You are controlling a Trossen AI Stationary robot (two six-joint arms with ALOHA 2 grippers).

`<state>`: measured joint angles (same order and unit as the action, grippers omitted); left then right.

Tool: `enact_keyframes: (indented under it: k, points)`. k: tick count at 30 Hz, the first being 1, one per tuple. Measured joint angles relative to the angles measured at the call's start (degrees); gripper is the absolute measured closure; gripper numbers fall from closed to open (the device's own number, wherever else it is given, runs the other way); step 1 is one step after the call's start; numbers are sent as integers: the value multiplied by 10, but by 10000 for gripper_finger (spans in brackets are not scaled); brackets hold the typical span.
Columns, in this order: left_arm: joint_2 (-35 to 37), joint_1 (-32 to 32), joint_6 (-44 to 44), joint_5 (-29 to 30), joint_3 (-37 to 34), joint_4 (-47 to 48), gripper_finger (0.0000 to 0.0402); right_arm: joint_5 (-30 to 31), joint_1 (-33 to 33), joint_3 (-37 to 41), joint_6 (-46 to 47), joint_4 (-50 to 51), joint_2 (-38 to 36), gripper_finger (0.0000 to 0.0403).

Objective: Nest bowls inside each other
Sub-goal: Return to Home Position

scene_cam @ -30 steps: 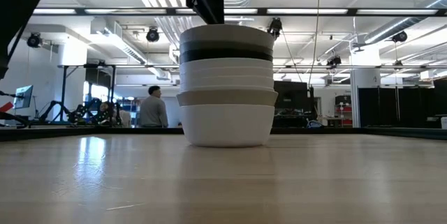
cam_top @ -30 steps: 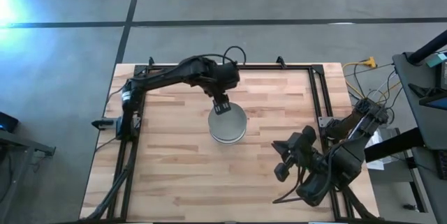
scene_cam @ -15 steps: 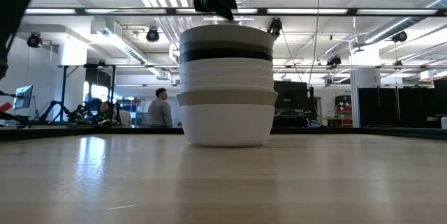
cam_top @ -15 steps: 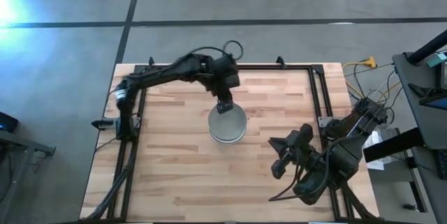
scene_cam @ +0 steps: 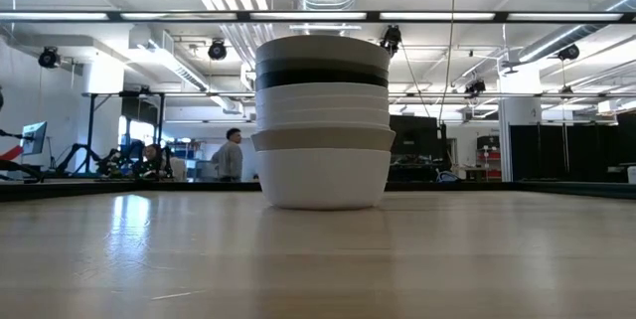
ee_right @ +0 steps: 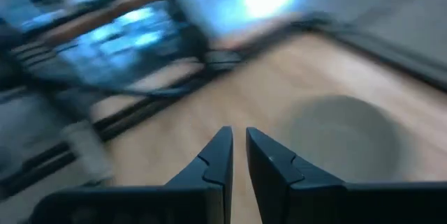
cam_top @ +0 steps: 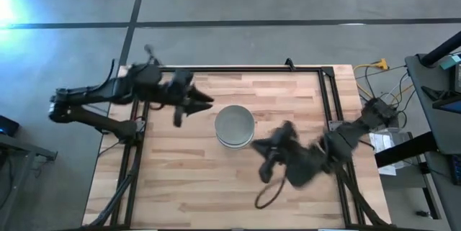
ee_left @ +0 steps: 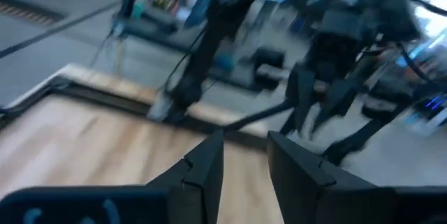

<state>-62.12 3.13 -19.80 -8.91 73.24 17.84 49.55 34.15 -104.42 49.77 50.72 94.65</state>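
1 nested stack of small round bowls (cam_top: pixel 234 126) at mid-tabletop (cam_top: pixel 180 180): glossy white at the base, beige-grey next, more white, then black, matte grey on top. Left gripper (cam_top: pixel 202 101) just left of the stack, fingers (ee_left: pixel 202 172) slightly parted, empty. Right gripper (cam_top: pixel 265 155) near its right side, fingers (ee_right: pixel 216 161) almost closed, empty.

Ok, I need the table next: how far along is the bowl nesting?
Looks done: the bowls stand as one nested stack, grey on top. In hand: nothing; the left gripper, open, and the right gripper both sit off the stack, one to either side. Left: probably only parking the arms.
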Motion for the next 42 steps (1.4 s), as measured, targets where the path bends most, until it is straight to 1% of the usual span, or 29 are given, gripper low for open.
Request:
enact_keyframes:
  k: [3, 4, 5, 8, 10, 11, 14, 17, 19, 22, 25, 27, 29, 31, 34, 37, 42]
  points:
    - [73, -18, -43, 0, -129, -148, 307, -182, -62, 8, -189, -183, 2, 365]
    - [95, -21, -59, 3, -170, -203, 307, -225, -83, 9, -232, -223, 3, 365]
    - [115, -22, -75, 9, -204, -255, 307, -249, -102, 10, -259, -246, 3, 365]
    - [166, -21, -104, 42, -288, -375, 307, -253, -157, 11, -299, -260, -11, 365]
    - [198, -21, -107, 68, -321, -411, 307, -249, -189, 15, -324, -261, -35, 365]
    - [216, -21, -104, 82, -332, -413, 307, -248, -202, 21, -334, -265, -51, 365]
    - [268, -21, -78, 110, -345, -408, 307, -254, -228, 56, -362, -317, -117, 365]
    - [305, -21, -57, 124, -355, -407, 307, -287, -249, 127, -381, -418, -201, 365]
    - [330, -21, -41, 134, -359, -387, 307, -304, -260, 191, -383, -486, -263, 365]
    - [384, -21, -18, 147, -360, -343, 307, -300, -260, 296, -385, -560, -361, 365]
    - [433, -22, 3, 182, -355, -290, 307, -304, -258, 402, -382, -645, -454, 365]
    - [467, -21, 11, 195, -358, -265, 307, -303, -253, 473, -388, -710, -512, 365]
    - [496, -21, 18, 208, -361, -246, 307, -296, -252, 537, -404, -772, -560, 365]
    - [525, -21, 22, 222, -361, -218, 307, -272, -252, 598, -408, -818, -604, 365]
    - [560, -21, 22, 244, -361, -165, 307, -230, -252, 680, -402, -841, -656, 365]
    - [581, -21, 22, 259, -361, -117, 307, -183, -252, 745, -383, -846, -702, 365]
    - [604, -21, 21, 270, -369, -77, 307, -173, -252, 829, -372, -890, -806, 365]
